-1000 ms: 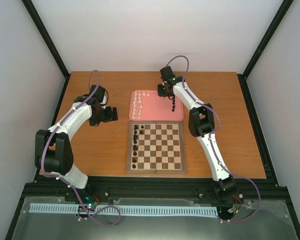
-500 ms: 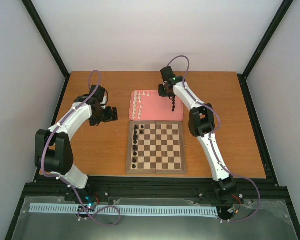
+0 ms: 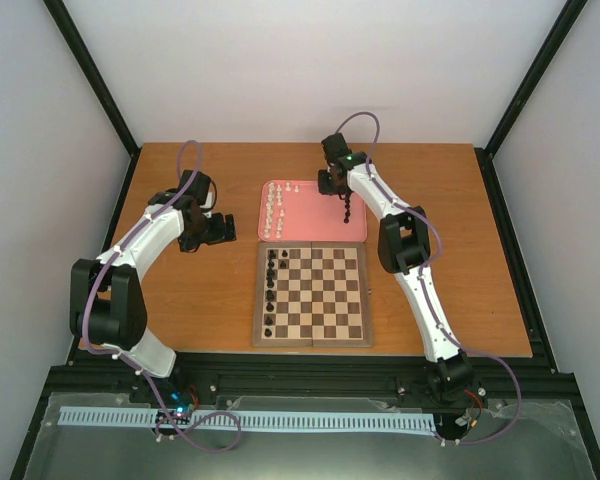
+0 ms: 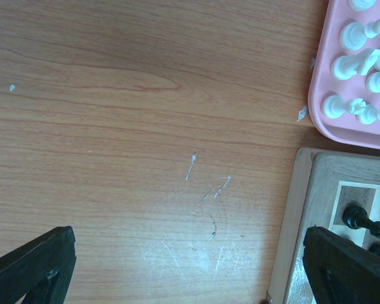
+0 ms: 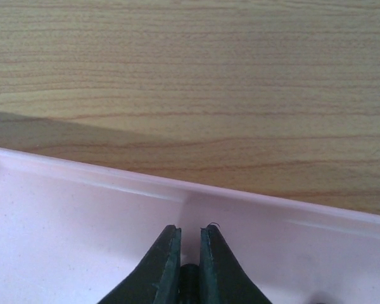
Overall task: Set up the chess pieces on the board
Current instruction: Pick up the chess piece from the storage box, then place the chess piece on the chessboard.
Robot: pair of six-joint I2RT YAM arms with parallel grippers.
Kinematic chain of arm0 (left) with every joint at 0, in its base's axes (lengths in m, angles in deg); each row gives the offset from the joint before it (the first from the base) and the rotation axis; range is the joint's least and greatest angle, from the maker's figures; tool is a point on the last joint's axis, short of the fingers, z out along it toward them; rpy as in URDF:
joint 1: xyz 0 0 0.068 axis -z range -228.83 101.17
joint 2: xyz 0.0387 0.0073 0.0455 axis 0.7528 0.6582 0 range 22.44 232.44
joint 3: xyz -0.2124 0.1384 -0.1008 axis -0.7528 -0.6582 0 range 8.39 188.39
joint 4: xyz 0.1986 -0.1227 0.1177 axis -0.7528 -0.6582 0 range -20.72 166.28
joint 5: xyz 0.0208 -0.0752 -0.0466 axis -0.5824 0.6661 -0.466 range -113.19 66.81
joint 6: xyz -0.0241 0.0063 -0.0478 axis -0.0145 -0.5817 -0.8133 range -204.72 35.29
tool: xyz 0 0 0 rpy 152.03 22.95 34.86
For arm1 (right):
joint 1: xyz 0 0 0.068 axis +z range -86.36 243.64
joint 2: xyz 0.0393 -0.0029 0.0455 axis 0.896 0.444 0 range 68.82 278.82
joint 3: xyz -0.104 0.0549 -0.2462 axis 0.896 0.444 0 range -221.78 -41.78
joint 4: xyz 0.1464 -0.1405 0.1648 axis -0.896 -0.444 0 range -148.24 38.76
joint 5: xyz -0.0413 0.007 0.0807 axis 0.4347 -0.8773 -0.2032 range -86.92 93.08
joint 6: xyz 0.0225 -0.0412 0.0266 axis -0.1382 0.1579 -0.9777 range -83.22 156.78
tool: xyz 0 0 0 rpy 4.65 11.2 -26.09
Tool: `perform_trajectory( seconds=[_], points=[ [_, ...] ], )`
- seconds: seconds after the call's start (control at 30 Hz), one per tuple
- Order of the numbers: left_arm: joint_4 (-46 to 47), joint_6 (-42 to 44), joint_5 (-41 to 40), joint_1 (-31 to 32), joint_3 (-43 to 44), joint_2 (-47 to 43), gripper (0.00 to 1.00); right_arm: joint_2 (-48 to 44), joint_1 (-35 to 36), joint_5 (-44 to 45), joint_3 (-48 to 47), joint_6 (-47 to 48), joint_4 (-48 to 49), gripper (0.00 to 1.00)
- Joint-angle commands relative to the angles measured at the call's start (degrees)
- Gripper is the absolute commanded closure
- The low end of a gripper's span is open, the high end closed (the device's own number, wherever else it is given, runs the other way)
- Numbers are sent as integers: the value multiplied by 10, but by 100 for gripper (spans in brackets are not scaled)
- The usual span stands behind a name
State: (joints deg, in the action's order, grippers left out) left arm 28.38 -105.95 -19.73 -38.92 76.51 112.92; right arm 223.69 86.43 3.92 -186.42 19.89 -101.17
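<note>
1. The right pincer (image 5: pixel 190 230) is positioned over the far right part of the pink tray (image 3: pixel 315 225). Its jaws are drawn almost together on a small black piece (image 5: pixel 189 277), which is judged to be grasped.
2. The left pincer (image 4: pixel 190 266) is released, with its fingers spread wide over bare desk (image 4: pixel 114 126) just left of the board (image 3: pixel 330 300).
3. The board is found on the near side of the right pincer, directly past the tray's near rim. The seated black pieces (image 3: pixel 270 290) are lined along its left edge.
4. The left arm is the nearer one. The grasped piece's axis cannot be told.
</note>
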Motion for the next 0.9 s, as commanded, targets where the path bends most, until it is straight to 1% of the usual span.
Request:
perform_trajectory(
  seconds=[0.0, 0.2, 0.4, 0.53, 0.67, 0.87],
  points=[
    [-4, -2, -1, -2, 25, -12, 0, -39, -3, 10, 25, 5, -11, 91],
    [-10, -2, -5, -1, 23, -20, 0, -135, 12, 20, 102, 13, -7, 92],
    [-15, -2, -5, -2, 17, -31, 0, -238, 48, 25, 187, 19, -17, 92],
    [-16, 0, -8, -1, 8, -43, 0, -313, 97, 30, 292, 12, -12, 92],
    [-18, 2, -10, -2, -3, -54, 0, -392, 154, 25, 402, -20, 11, 92],
    [-13, 2, -5, -2, -23, -84, 0, -453, 238, 32, 502, -71, 30, 92]
  ],
)
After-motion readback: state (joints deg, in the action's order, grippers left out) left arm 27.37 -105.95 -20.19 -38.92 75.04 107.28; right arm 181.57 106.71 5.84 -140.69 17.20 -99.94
